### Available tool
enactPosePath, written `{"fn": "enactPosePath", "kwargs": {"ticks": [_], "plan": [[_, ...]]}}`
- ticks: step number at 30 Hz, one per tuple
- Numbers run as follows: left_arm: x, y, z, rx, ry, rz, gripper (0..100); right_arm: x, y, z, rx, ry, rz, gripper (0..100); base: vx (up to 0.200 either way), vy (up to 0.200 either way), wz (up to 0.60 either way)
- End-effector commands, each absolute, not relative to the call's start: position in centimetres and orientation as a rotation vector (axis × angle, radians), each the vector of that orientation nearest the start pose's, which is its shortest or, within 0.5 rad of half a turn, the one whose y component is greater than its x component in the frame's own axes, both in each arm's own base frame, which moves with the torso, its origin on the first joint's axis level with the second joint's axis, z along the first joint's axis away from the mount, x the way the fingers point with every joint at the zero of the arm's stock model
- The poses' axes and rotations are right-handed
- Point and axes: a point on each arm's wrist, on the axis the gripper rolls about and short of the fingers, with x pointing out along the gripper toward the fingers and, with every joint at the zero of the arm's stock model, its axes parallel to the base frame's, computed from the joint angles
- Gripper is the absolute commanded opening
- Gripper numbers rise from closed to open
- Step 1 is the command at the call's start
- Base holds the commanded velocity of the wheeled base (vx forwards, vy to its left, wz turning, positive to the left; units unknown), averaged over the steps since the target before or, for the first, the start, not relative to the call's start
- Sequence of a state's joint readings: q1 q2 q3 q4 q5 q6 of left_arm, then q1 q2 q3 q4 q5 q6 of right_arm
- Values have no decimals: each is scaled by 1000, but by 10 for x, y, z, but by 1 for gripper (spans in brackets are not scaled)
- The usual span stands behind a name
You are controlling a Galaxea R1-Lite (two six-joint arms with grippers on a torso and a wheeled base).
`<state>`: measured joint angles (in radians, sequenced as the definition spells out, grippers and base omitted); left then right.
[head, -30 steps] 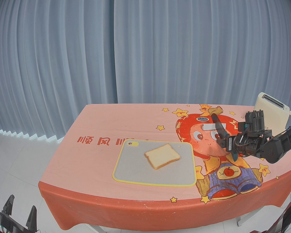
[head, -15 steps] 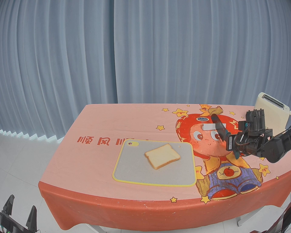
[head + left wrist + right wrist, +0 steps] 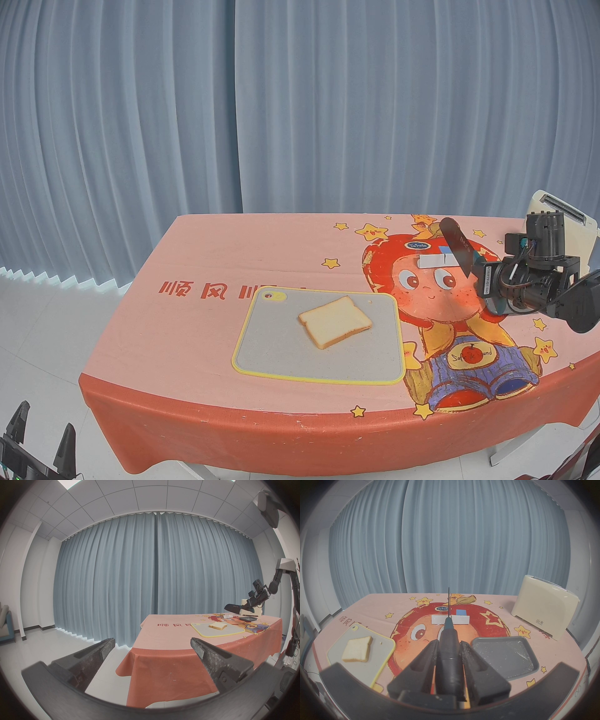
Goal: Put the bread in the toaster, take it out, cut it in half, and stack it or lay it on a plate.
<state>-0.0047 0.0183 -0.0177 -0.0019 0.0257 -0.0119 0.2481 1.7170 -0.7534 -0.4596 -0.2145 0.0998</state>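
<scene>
Past the toaster [image 3: 547, 605] part, by the look of it, though cannot tell toasted or not: bread [image 3: 335, 322] whole and flat on the grey cutting board [image 3: 275, 356], not cut yet, well apart from the knife [image 3: 456, 245] held tight in the right gripper [image 3: 449, 645] above the bench [image 3: 206, 250]. Left to do: cutting in half, then laying on the dark tray [image 3: 504, 658] near the toaster; left gripper [image 3: 152, 642] wide open, down low off the bench. Pink picture cloth [image 3: 281, 431] on the bench, blue-grey curtain [image 3: 300, 100] behind.

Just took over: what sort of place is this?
Probably a staged lab or demo room, not a kitchen: wall-wide curtain, one cartoon-print table, toaster and cutting board set out.
</scene>
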Motion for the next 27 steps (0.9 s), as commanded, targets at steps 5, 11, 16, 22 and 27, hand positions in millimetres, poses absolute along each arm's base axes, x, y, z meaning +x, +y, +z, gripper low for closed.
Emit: {"fn": "enactPosePath", "kwargs": {"ticks": [5,11,16,22,27], "plan": [[-21,1,76,-12,18,22,100,265,67,161,-10,447,30,0,0,0,0],[-21,1,76,-12,17,22,100,255,74,160,-12,447,61,0,0,0,0],[-21,1,76,-12,17,22,100,250,86,163,-17,435,109,0,0,0,0],[-21,1,76,-12,18,22,100,245,100,163,-26,429,165,0,0,0,0],[-21,1,76,-12,17,22,100,230,109,157,-39,450,229,0,0,0,0]]}}
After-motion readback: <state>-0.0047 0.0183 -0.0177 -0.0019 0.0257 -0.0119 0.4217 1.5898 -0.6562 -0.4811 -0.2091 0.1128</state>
